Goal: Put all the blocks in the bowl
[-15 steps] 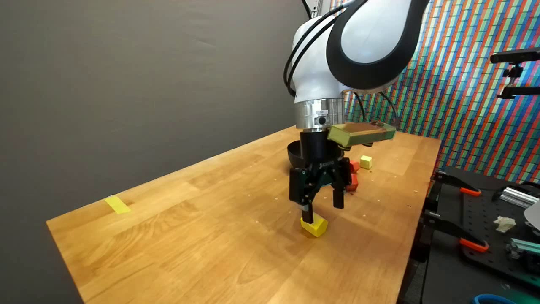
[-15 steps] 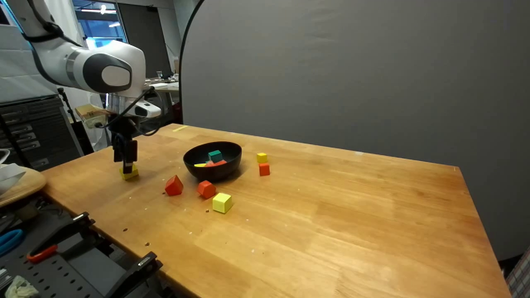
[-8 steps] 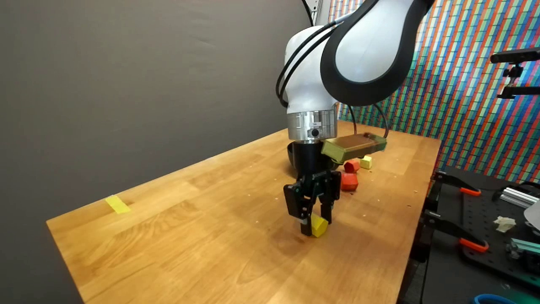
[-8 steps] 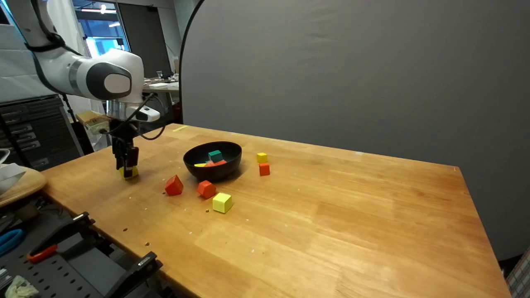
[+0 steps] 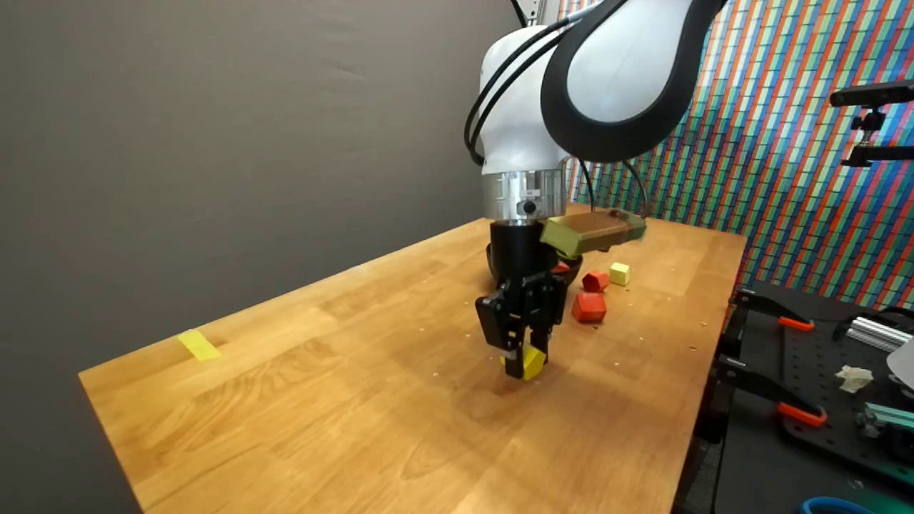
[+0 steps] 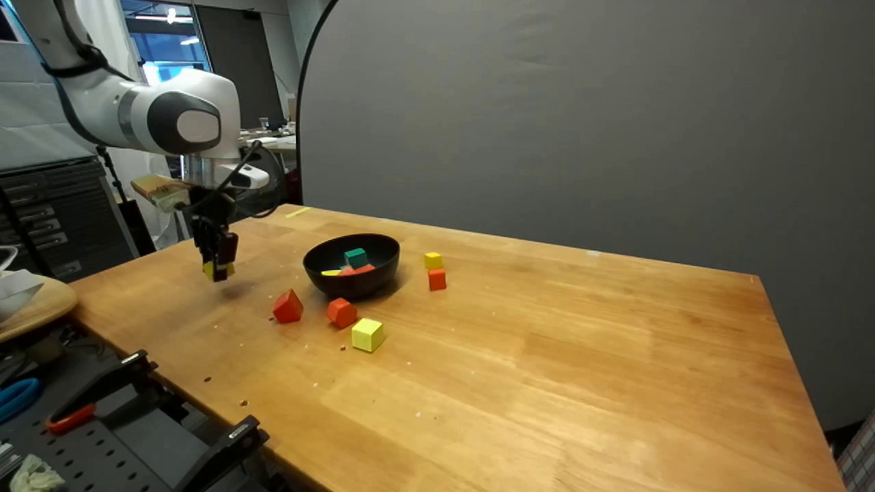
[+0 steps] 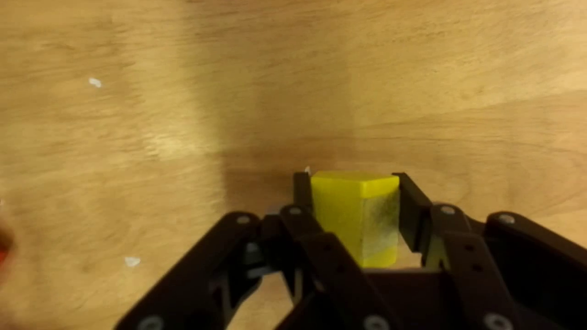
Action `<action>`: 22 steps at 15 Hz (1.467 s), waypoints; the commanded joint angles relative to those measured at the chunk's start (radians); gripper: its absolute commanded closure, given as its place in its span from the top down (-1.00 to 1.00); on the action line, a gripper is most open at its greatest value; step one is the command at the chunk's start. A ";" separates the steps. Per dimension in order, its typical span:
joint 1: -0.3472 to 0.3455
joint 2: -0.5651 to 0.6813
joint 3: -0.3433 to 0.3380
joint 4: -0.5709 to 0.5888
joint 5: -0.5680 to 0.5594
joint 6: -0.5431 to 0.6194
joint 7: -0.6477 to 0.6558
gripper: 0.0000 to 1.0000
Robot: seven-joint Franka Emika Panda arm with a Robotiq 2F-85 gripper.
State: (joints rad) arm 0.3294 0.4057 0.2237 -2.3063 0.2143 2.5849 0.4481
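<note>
My gripper [image 7: 352,178] is shut on a yellow faceted block [image 7: 339,206], its fingers pressed against two sides. In an exterior view that block hangs slightly above the tabletop, with a shadow below. The black bowl [image 6: 350,288] holds a green block [image 6: 355,257] and some red and yellow pieces, partly hidden by its rim. On the near side of it lie two red blocks [image 6: 287,307], [image 6: 341,312] and a pale yellow cube [image 6: 368,335]. Beyond the bowl, a small yellow block [image 6: 433,260] sits by a red block [image 6: 437,279]. The arm partly covers the bowl [image 5: 573,271] in an exterior view.
A flat yellow strip [image 5: 199,345] lies near the wooden table's edge. Clamps with orange handles [image 5: 801,414] grip the side next to a black perforated plate [image 5: 842,400]. A grey backdrop [image 6: 581,137] stands behind the table.
The jaws came down around the yellow block and closed on it. The gripper has since risen a little, with the block lifted off the table and shifted slightly towards the bowl.
</note>
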 commanded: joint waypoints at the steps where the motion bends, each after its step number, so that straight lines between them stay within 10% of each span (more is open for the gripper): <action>1: 0.001 -0.236 -0.062 -0.136 -0.078 -0.012 0.025 -0.57; 8: -0.157 -0.366 -0.195 -0.196 -0.318 0.165 0.041 -0.57; 18: -0.245 -0.180 -0.173 -0.035 -0.132 0.143 -0.174 -0.57; 20: -0.246 -0.168 -0.175 -0.022 -0.122 0.133 -0.181 0.45; 21: -0.247 -0.173 -0.178 -0.023 -0.120 0.126 -0.182 0.57; 22: -0.231 -0.173 -0.189 -0.046 -0.145 0.145 -0.150 0.21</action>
State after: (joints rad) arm 0.0942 0.2335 0.0399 -2.3525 0.0650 2.7331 0.3024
